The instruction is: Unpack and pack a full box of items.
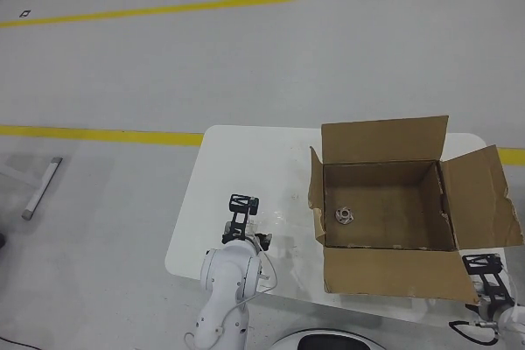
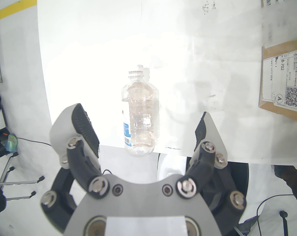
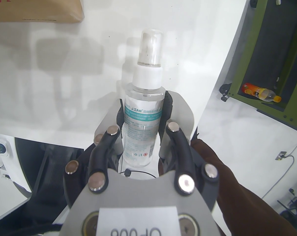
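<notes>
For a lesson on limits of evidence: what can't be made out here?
The small grey item in the box: top view, too small to identify.
Sides of the spray bottle: right wrist view, covered by the right gripper.
Contents of the clear bottle: left wrist view, lost in glare.

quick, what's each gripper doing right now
Left gripper: open, holding nothing.
Right gripper: closed on a spray bottle.

Box (image 1: pixel 385 138): matt brown cardboard, paper labels. Table (image 2: pixel 101 50): smooth white, slight sheen, scuffed. Water bottle (image 2: pixel 140 121): clear ribbed plastic, glossy. Spray bottle (image 3: pixel 142 124): clear glossy plastic, white plastic collar. Left gripper (image 2: pixel 142 110) pads (image 2: pixel 85 124): black ribbed rubber; plates matt metal.
</notes>
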### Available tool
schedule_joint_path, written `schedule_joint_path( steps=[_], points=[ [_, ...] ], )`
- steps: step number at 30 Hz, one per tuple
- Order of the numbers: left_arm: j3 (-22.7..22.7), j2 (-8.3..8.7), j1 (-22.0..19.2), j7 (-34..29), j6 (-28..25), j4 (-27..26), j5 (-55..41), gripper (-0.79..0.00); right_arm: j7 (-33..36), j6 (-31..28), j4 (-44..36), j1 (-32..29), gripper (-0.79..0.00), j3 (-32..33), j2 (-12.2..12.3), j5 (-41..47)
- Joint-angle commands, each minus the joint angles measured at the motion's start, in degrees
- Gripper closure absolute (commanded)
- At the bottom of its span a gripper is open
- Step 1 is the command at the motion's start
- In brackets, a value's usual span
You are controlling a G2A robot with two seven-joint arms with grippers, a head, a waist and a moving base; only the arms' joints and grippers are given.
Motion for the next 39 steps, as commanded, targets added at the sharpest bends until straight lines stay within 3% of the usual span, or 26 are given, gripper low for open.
schedule_joint_path(
  steps=[1, 10, 17, 18, 20, 21, 22, 33, 39],
  points=[
    [0.0, 0.0, 0.0, 0.0, 0.0, 0.0, 0.0, -0.785, 0.12, 0.02, 0.06, 0.06, -0.32, -0.02, 0.01, -0.13],
    [0.0, 0.0, 0.0, 0.0, 0.0, 0.0, 0.0, -0.785, 0.67, -0.57, -0.57, 0.41, -0.357, 0.7, 0.13, -0.02],
    [0.0, 0.0, 0.0, 0.0, 0.0, 0.0, 0.0, -0.785, 1.37, -0.82, -4.62, -1.07, -0.366, 5.96, 0.21, 5.54],
    [0.0, 0.0, 0.0, 0.0, 0.0, 0.0, 0.0, -0.785, 1.19, -0.35, -5.46, -1.19, -0.348, 7.45, 0.19, 7.36],
    [0.0, 0.0, 0.0, 0.0, 0.0, 0.0, 0.0, -0.785, 0.55, 0.31, -7.33, -1.44, -0.228, 10.79, 0.16, 10.88],
    [0.0, 0.0, 0.0, 0.0, 0.0, 0.0, 0.0, -0.785, -0.25, 0.94, -8.51, -1.34, -0.083, 12.81, 0.11, 13.34],
    [0.0, 0.0, 0.0, 0.0, 0.0, 0.0, 0.0, -0.785, -0.72, 1.01, -9.47, -1.5, 0.0, 14.61, 0.07, 15.55],
    [0.0, 0.0, 0.0, 0.0, 0.0, 0.0, 0.0, -0.785, -8.03, -0.86, -21.8, -4.72, 0.0, 30.53, -1.02, 39.35],
    [0.0, 0.0, 0.0, 0.0, 0.0, 0.0, 0.0, -0.785, -9.99, -9.81, -21.8, -3.94, 0.0, 33.46, -0.82, 47.18]
  ],
)
